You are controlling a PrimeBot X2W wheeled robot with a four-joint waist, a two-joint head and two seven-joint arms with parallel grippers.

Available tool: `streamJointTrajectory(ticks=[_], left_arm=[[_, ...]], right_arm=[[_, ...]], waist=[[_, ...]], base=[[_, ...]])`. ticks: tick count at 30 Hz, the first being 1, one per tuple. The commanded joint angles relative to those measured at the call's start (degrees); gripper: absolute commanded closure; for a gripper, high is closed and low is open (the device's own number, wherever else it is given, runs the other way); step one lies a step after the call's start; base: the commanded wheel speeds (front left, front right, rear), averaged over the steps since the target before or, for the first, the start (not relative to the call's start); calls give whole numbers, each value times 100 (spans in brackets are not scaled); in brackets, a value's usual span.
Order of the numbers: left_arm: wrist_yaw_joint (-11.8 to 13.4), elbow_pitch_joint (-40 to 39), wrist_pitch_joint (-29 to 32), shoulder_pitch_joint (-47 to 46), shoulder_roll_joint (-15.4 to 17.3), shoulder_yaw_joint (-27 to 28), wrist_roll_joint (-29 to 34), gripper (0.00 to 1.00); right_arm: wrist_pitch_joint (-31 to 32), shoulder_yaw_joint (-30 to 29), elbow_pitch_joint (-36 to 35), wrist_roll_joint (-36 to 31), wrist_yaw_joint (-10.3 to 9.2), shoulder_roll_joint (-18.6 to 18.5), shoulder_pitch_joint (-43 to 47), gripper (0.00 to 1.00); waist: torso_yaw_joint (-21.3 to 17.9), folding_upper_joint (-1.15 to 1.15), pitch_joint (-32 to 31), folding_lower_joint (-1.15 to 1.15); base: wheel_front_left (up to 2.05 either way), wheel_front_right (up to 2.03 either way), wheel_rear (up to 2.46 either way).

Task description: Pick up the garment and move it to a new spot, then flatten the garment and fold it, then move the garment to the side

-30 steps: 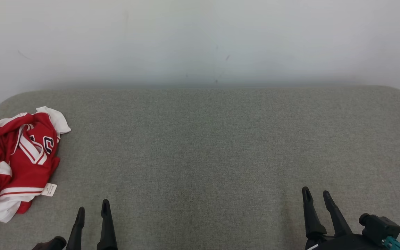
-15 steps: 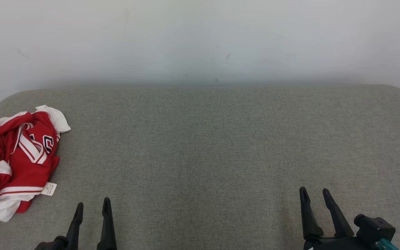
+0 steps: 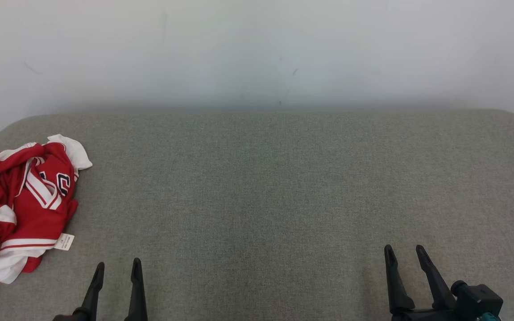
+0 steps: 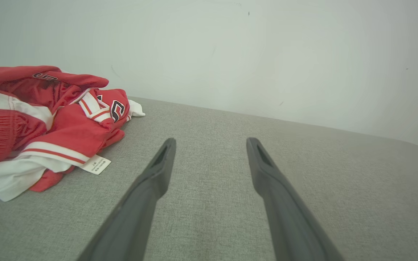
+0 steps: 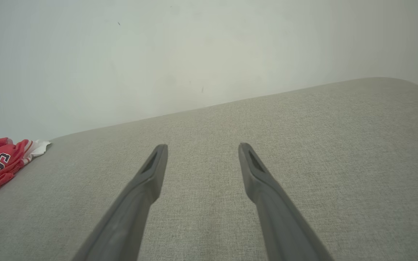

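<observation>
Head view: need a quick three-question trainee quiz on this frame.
1. True or false: the garment lies flat and folded on the cushion.
2. Which gripper is nearer the garment? A) left gripper B) right gripper C) both equally near
3. Fill in: both grippers are ___, holding nothing.
Key: 1 false, it is crumpled; 2 A; 3 open.
</observation>
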Motion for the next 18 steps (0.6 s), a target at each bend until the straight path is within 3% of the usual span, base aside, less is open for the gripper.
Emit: streamJointTrajectory(ticks=[1, 18], left_arm=[[-18, -8, -38, 19, -7, 25, 131, 0], [-103, 46, -177, 77, -11, 28, 757, 0]], right_arm=[[-56, -21, -13, -112, -10, -17, 51, 0], [-308, 14, 45, -792, -11, -17, 111, 0]], waist=[[-1, 0, -1, 0], [-2, 0, 28, 0]], base=[[0, 0, 0], [0, 0, 0]])
